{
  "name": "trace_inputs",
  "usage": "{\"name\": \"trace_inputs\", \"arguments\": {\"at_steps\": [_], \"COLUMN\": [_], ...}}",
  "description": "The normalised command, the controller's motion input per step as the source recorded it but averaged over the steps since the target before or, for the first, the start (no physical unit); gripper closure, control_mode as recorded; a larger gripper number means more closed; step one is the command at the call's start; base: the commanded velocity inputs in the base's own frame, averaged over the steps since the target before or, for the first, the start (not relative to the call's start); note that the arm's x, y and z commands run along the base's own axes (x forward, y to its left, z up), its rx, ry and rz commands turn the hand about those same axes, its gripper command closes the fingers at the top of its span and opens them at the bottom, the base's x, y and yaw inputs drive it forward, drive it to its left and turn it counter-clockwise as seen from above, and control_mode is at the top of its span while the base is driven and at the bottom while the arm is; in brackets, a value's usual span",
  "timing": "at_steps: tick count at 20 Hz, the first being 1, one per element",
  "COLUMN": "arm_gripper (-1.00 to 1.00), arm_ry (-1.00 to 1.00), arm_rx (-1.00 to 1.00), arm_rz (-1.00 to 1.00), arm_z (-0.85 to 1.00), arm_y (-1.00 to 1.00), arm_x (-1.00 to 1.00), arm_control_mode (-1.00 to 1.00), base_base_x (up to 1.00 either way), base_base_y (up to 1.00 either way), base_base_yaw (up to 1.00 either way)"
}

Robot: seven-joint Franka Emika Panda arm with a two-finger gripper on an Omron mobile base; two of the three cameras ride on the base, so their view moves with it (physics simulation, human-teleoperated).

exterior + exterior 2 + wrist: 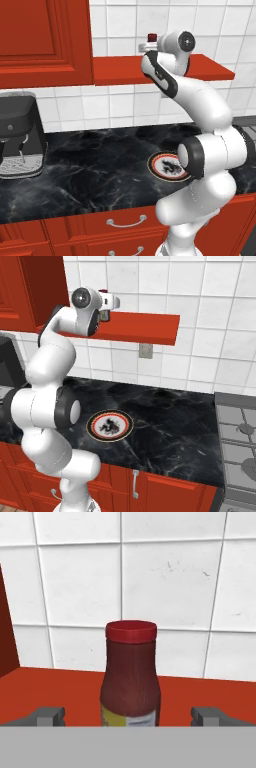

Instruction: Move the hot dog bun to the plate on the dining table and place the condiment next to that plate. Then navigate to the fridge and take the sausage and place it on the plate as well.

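The condiment (130,674), a brownish-red bottle with dark red cap and pale label, stands upright on the red shelf (50,689), just ahead of the wide-open, empty jaws of the gripper (129,716).

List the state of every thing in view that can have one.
condiment: upright on the red shelf, cap on, not gripped.
gripper: open, fingertips just short of the condiment, not yet around it.
white plate: flat on the black counter, nothing on it.
drawers: shut.
coffee machine: upright on the counter.
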Motion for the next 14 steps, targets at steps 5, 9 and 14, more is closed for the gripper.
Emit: {"name": "trace_inputs", "arguments": {"at_steps": [5, 9, 14], "arm_gripper": [-1.00, -1.00, -1.00], "arm_ry": [0.01, 0.01, 0.01], "arm_rx": [-0.01, 0.00, 0.00], "arm_rz": [0.00, 0.00, 0.00], "arm_z": [-0.13, -0.10, -0.09], "arm_y": [0.01, 0.00, 0.00], "arm_x": [0.25, 0.24, 0.23], "arm_control_mode": [-1.00, -1.00, -1.00], "base_base_x": [0.00, 0.00, 0.00], "base_base_y": [0.00, 0.00, 0.00], "base_base_yaw": [0.00, 0.00, 0.00]}}
